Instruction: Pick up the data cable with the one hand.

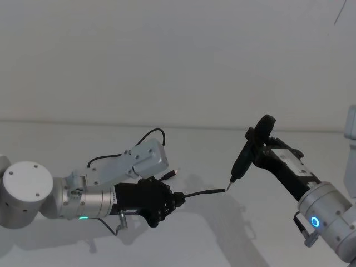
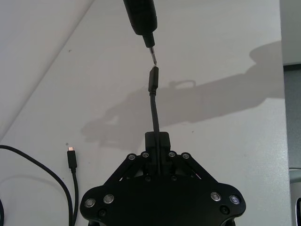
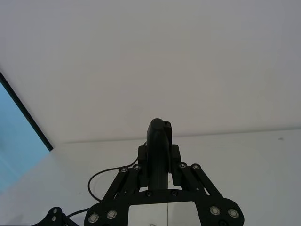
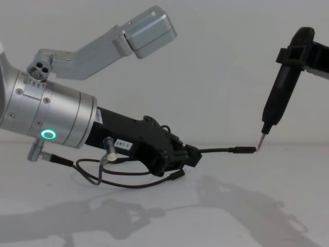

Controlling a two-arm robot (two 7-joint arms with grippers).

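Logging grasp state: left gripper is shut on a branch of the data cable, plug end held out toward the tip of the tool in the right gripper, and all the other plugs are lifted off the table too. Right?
Not quite. The left gripper is shut on the data cable, its plug by the tool held in the right gripper. But the left wrist view shows another plug lying on the table.

the left arm was a fat silver cylinder with a green ring light, ending in a black plastic left gripper (image 4: pixel 191 156) with linkage bars, silver screws and a small white label. a grey camera box rode above it. the right gripper (image 3: pixel 159 160) was black too, its silver wrist ringed blue.
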